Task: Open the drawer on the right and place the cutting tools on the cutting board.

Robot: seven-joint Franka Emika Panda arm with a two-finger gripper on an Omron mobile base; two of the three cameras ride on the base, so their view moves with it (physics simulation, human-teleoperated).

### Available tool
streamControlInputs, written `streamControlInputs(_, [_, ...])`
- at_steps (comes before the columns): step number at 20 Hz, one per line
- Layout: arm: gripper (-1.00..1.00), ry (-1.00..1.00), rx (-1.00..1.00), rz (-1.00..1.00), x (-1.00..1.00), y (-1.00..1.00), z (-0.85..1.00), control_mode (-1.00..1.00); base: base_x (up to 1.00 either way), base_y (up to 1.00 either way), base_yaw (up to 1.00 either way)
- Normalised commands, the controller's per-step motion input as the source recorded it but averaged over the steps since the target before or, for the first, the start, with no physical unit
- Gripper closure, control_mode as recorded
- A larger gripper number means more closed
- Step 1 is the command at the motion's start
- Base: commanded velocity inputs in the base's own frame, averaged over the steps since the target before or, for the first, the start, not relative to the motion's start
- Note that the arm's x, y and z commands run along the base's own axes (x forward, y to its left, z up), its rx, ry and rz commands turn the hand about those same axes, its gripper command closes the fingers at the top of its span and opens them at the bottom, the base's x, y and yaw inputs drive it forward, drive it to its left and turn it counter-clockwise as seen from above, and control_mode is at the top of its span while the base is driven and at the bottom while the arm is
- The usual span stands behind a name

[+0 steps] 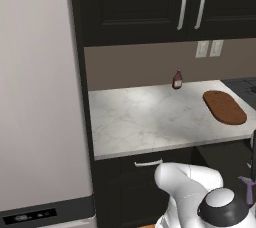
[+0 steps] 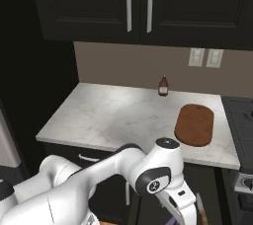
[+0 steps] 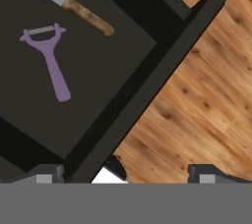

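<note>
Two tools in the open drawer (image 3: 106,78), upper left of the hand view: purple peeler (image 3: 48,57), and above it a wooden-handled knife (image 3: 69,5). No readable writing anywhere. Gripper (image 3: 125,175) spread wide at bottom of that frame, holding nothing. Cutting board (image 1: 224,107) at right of both base views; dark red bottle (image 1: 177,79) behind it.

The shallow black drawer (image 3: 74,70) lies open from above, its dark floor bare around the purple peeler (image 3: 49,61) and wooden-handled knife (image 3: 74,9); its raised front edge (image 3: 147,85) borders the wood floor (image 3: 197,95).
</note>
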Motion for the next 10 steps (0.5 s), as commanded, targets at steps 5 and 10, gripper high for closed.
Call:
streamControlInputs(5, [-1.00, 0.00, 0.00, 0.09, 0.11, 0.00, 0.00, -1.00, 0.00, 0.00, 0.00])
streamControlInputs(10, [-1.00, -0.02, 0.00, 0.10, 0.00, 0.00, -0.15, -1.00, 0.00, 0.00, 0.00])
